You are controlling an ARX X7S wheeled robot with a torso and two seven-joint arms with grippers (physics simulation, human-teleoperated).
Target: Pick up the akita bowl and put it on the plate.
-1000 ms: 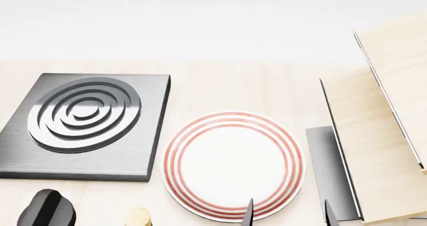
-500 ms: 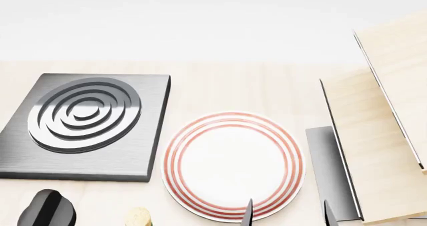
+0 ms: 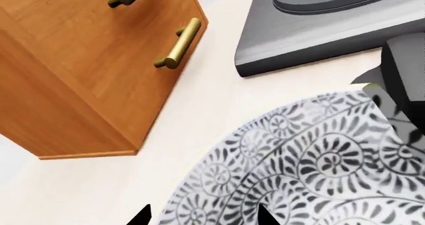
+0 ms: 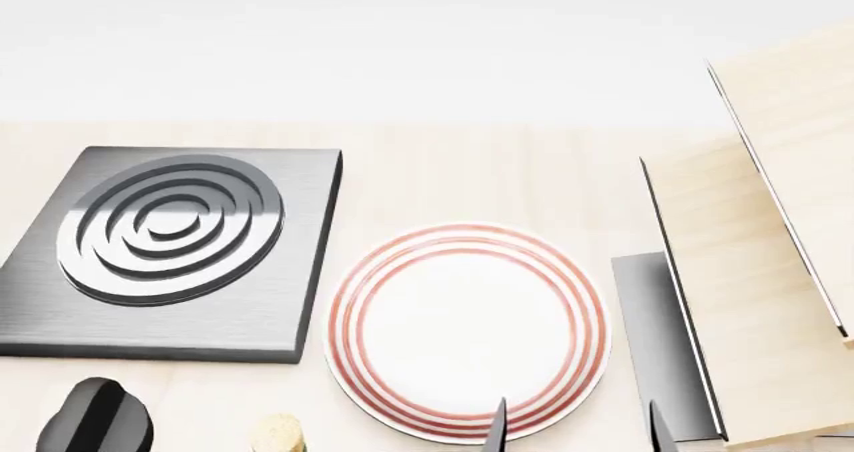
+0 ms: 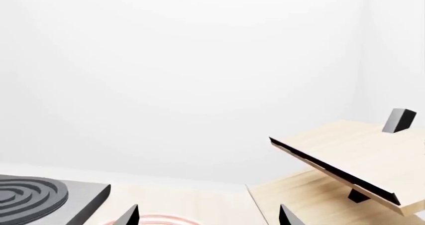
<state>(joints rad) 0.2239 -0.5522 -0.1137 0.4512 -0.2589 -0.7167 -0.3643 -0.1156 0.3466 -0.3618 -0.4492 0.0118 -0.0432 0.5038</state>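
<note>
Black fingertips of the left gripper point(image 3: 202, 216) stand apart in the left wrist view, with the patterned wall of the akita bowl point(image 3: 312, 170) lying between and just beyond them; whether the tips touch the bowl cannot be told. The bowl is white with dense grey-black scrollwork and rests on the pale tabletop point(image 3: 192, 120). Beyond the bowl from this gripper sits the dark square stove burner point(image 3: 319, 31), its near edge close to the bowl's rim. To one side of the gripper stands a brown wooden cabinet point(image 3: 73, 80) with brass handles point(image 3: 179, 43).

The right gripper point(image 4: 577, 427) shows in the head view as two dark fingertips set well apart, holding nothing. One tip lies over the near rim of the plate point(image 4: 465, 332), the other over a grey metal panel point(image 4: 654, 342) just beside the plate. The plate is white with red rings and bare. Past that gripper to its right rise tilted pale wooden boards point(image 4: 747, 272). Left of the plate lies the stove burner point(image 4: 167, 247), and nearer the robot a black rounded part point(image 4: 96, 420) and a small tan object point(image 4: 278, 434) sit at the view's lower edge; the bowl itself is out of the head view.
</note>
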